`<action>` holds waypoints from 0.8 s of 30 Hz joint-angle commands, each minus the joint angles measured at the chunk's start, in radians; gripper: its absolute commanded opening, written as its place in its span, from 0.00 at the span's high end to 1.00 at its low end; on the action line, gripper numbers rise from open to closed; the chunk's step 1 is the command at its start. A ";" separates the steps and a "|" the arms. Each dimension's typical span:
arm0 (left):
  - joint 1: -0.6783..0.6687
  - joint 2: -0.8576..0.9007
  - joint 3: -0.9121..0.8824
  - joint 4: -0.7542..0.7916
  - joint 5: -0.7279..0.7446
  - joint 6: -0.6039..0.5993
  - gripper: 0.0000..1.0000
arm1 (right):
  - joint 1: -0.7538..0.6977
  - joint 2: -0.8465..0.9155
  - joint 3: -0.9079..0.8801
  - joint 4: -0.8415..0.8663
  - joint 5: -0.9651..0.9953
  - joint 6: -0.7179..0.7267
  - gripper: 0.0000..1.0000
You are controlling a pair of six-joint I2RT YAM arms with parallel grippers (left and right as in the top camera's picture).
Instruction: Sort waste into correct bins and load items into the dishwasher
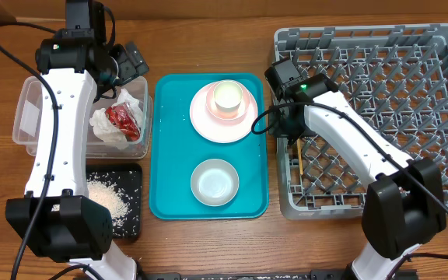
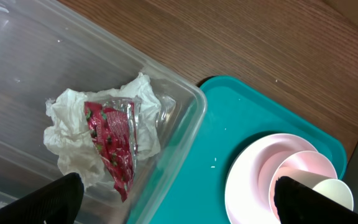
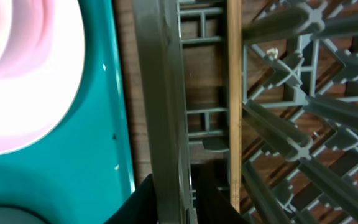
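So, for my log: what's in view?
plastic tub: 1, clear, left
crumpled napkin: 1, white, in tub
shiny wrapper: 1, red, on napkin
shallow tray: 1, black, near-left, holds crumbs
serving tray: 1, teal, centre
round plate: 1, pink, on teal tray
pink bowl: 1, on plate
cup: 1, cream, in bowl
white bowl: 1, tray's near end
dish rack: 1, grey, right
wooden chopstick: 1, tan, in rack
left gripper: black, open
right gripper: black, rack wall
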 commanded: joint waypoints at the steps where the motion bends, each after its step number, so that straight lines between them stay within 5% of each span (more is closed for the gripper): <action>1: -0.006 -0.014 0.014 0.004 0.004 0.012 0.00 | -0.026 0.002 0.085 -0.065 0.047 0.008 0.75; 5: -0.006 -0.014 0.014 0.004 0.004 0.012 0.00 | -0.029 0.002 0.238 -0.177 0.047 -0.020 0.66; 7: -0.006 -0.014 0.014 0.004 0.004 0.012 0.00 | -0.029 0.002 0.314 -0.228 0.047 -0.021 0.48; 13: -0.006 -0.014 0.014 0.004 0.004 0.012 0.00 | -0.029 0.002 0.383 -0.235 0.023 -0.036 0.20; 16: -0.006 -0.014 0.014 0.004 0.004 0.012 0.00 | -0.029 0.002 0.383 -0.205 -0.033 -0.145 0.18; 24: -0.006 -0.014 0.014 0.004 0.004 0.011 0.00 | -0.048 0.002 0.338 -0.187 -0.069 -0.153 0.14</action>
